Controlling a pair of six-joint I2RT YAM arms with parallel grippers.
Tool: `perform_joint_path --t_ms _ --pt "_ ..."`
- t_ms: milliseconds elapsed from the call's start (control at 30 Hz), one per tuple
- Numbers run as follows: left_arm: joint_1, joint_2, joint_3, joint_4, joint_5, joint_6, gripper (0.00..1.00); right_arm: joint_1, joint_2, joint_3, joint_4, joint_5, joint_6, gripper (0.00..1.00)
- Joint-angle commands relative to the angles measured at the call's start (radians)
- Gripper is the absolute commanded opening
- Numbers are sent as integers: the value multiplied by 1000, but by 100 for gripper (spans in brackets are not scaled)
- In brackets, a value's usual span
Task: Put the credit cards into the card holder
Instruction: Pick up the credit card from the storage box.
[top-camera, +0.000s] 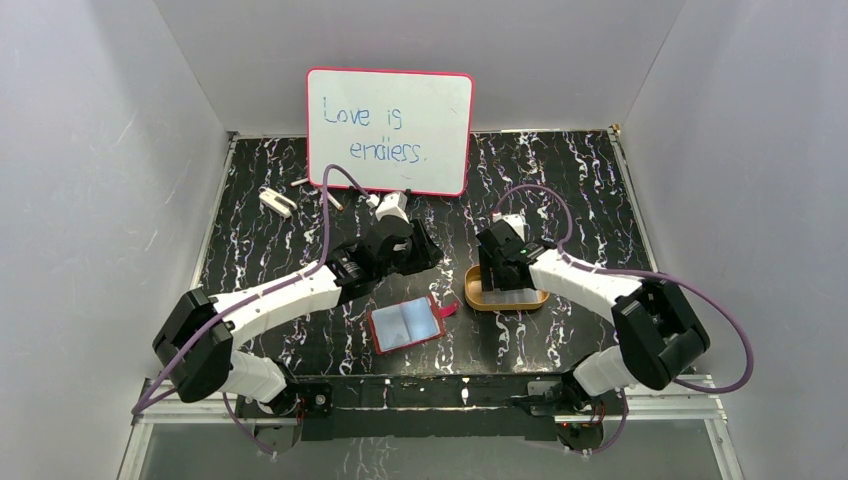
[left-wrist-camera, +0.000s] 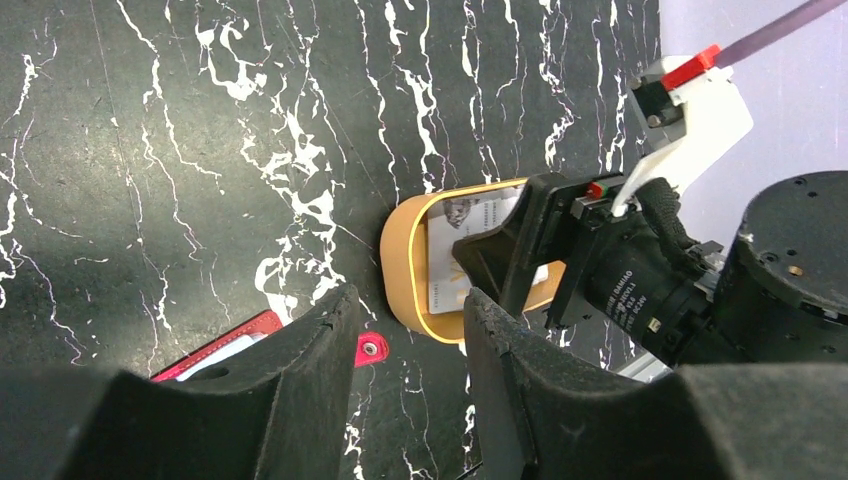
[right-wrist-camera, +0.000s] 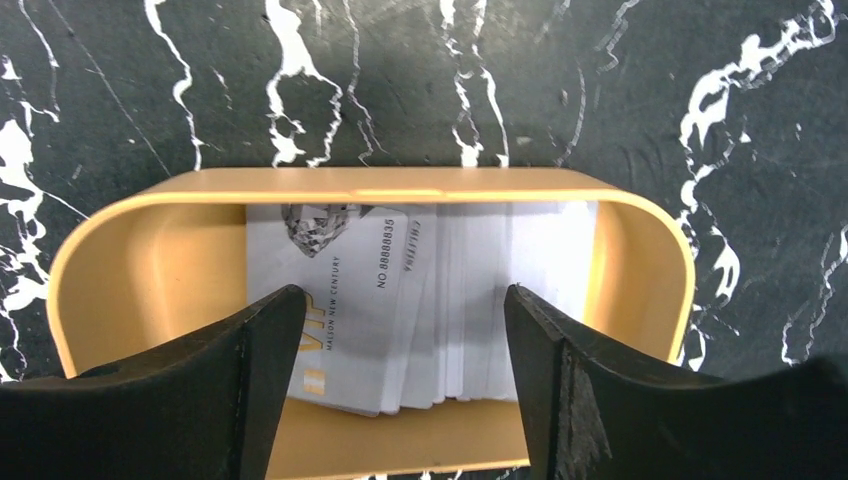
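While the right claw (right-wrist-camera: 400, 310) hangs over the orange-rimmed tray (right-wrist-camera: 400, 185), its two black fingers (right-wrist-camera: 250, 380) stand wide apart with nothing gripped between them; they straddle the stack from above, and whether their tips touch anything cannot be told. Inside that tray lie the credit cards (right-wrist-camera: 350, 290), a loose, slightly fanned pile of pale whitish rectangles, the top one printed with a faceted emblem, the letters VIP and a number. None of the cards has reached the card holder (top-camera: 405, 325), which lies opened flat on the black, white-veined worktop (top-camera: 560, 180) between the two arms, towards the near edge and just left of the tray, its grey-blue lining facing up inside the dark red border. Its red snap tab (top-camera: 447, 310) points towards the tray and ends just beside the rim, seemingly apart from it. Over on the other side, the left claw (left-wrist-camera: 410, 300) is part-way open and has hold of nothing, with bare worktop showing in the gap between its fingers; from the overhead view it sits behind the card holder, and its own camera catches one red corner of the holder under a finger. At the back stands a pink-framed whiteboard (top-camera: 390, 130) reading "Love is endless.", with a few small white items (top-camera: 276, 202) lying left of it.
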Motion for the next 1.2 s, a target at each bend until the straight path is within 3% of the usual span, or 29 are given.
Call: perform_joint_path --t_ms 0,233,500,733,1000,1167 --pt "6 -22 2 3 8 -1 41 -9 -73 -34 -34 65 3 77" --pt "6 21 23 9 46 -8 41 -36 -158 -89 -12 40 -10 52" --pt "6 57 49 16 81 -15 41 -103 -181 -105 6 -49 -30 34" --pt "6 134 107 89 233 -10 41 -153 -187 -116 17 -121 -42 28" --pt "3 353 241 167 442 -77 34 -175 -182 -120 32 -159 -51 25" --pt "-13 484 321 137 472 -77 32 -181 -177 -120 34 -165 -53 25"
